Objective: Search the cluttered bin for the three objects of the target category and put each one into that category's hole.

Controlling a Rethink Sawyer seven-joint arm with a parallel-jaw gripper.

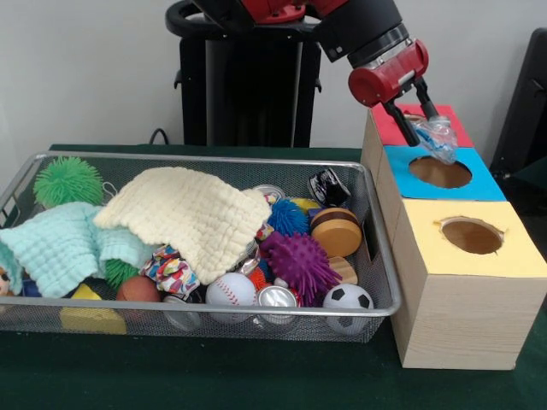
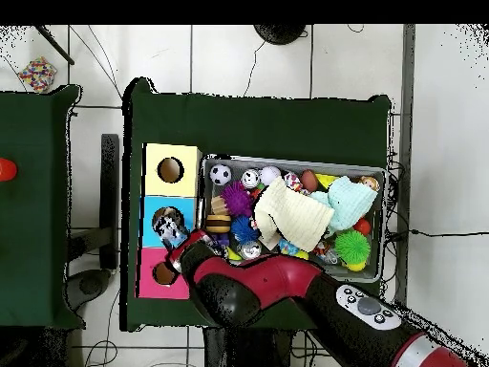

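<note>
My gripper (image 1: 420, 120) is shut on a crumpled clear plastic piece (image 1: 438, 139) and holds it just above the hole (image 1: 440, 172) of the blue-topped box (image 1: 491, 186). In the overhead view the plastic piece covers much of that hole. The wire mesh bin (image 1: 205, 158) stands to the left of the boxes and is full of clutter; it also shows in the overhead view (image 2: 384, 220). A yellow-topped box (image 1: 517, 252) with a hole (image 1: 472, 236) stands nearer the camera. A red-topped box (image 1: 395, 128) stands behind the gripper, and its hole (image 2: 164, 273) shows from overhead.
In the bin lie a cream cloth (image 1: 192, 213), a mint cloth (image 1: 60, 243), a green spiky ball (image 1: 68, 179), a purple spiky ball (image 1: 299, 260), a blue spiky ball (image 1: 289, 218), a baseball (image 1: 231, 290), a soccer ball (image 1: 348, 299), a wooden disc (image 1: 336, 232) and cans (image 1: 278, 299).
</note>
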